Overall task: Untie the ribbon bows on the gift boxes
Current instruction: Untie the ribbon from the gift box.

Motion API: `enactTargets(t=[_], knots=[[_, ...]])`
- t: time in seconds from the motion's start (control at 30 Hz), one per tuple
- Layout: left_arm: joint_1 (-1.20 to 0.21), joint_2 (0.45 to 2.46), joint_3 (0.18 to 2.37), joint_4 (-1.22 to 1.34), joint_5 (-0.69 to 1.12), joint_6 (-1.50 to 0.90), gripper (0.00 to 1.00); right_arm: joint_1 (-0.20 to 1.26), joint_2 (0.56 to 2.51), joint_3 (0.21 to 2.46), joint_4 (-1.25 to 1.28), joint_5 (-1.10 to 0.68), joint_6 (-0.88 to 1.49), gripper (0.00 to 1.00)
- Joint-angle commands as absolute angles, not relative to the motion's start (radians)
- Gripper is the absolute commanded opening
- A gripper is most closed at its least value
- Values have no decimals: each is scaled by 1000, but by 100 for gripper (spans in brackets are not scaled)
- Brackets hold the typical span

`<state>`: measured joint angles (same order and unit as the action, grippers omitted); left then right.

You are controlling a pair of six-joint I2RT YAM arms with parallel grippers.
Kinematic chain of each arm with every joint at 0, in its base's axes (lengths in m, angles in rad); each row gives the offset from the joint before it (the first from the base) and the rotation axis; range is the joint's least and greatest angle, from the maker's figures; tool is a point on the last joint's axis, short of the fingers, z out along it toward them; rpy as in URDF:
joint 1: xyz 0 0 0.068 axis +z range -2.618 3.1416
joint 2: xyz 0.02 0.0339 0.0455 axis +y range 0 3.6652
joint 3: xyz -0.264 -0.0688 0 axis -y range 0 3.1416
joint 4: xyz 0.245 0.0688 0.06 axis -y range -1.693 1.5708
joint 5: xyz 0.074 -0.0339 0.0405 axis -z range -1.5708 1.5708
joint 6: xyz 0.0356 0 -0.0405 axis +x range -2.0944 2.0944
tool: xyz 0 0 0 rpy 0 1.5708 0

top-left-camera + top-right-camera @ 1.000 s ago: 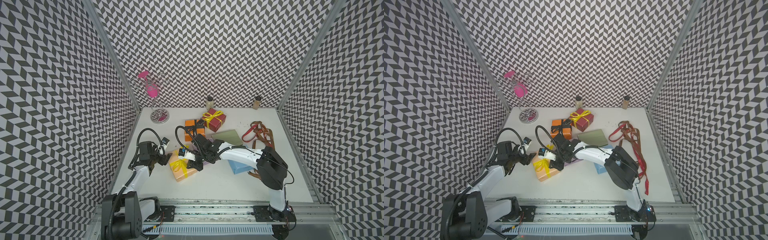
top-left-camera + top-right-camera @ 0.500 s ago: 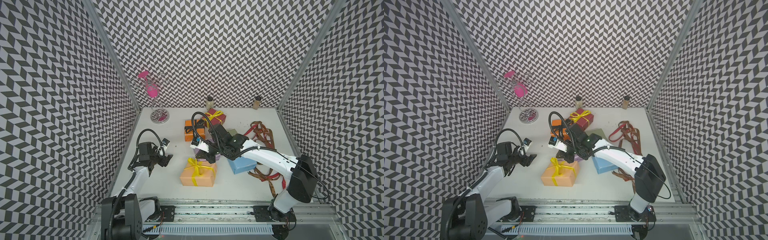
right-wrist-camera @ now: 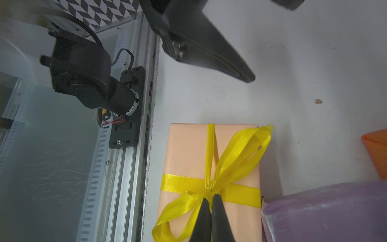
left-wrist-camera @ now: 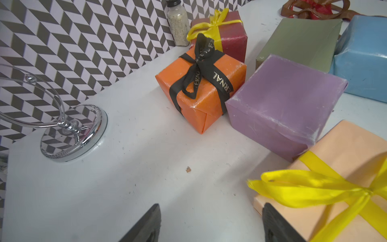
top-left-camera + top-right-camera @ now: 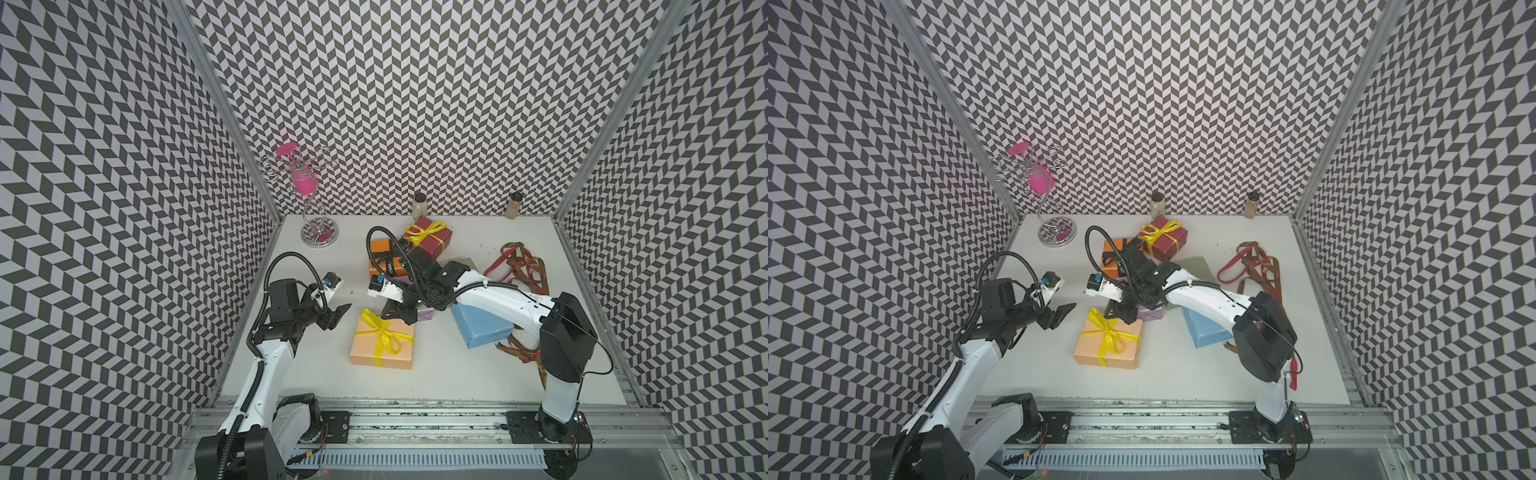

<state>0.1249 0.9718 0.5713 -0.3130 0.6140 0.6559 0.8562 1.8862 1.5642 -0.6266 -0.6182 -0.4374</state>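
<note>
The peach box (image 5: 365, 353) sits toward the middle of the table's (image 5: 457, 374) front edge; its yellow bow (image 5: 384, 332) lies diagonally, 1 end at the box's far-left corner, near the left gripper (image 5: 336, 316), jaws apart; the right gripper (image 3: 211, 198), jaws together and seemingly empty, hovers over the knot.

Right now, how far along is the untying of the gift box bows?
Done: lilac box, sage green box and light blue box are bare; loose brown and red ribbons lie near them. In hand: right gripper shut at the knot of the tied yellow bow on the peach box; left gripper open beside it. Left: black lettered bow on the orange box, yellow bow on the dark red box.
</note>
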Motion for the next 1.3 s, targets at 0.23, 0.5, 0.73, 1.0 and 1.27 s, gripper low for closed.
enactTargets(t=[0.23,0.5,0.73,1.0,1.27], knots=[[132,909,539,-405,632,730,76,859,2006,1696,-565,-636,-389,0],[132,951,516,-303,606,681,75,859,2028,1682,-553,-647,-382,0],[132,1080,604,-290,689,678,50,859,2023,1665,-542,-635,-376,0],[130,1292,706,-431,809,830,14,859,2024,1656,-543,-631,-379,0],[118,1370,721,-455,764,894,9,858,2028,1657,-539,-631,-376,0]])
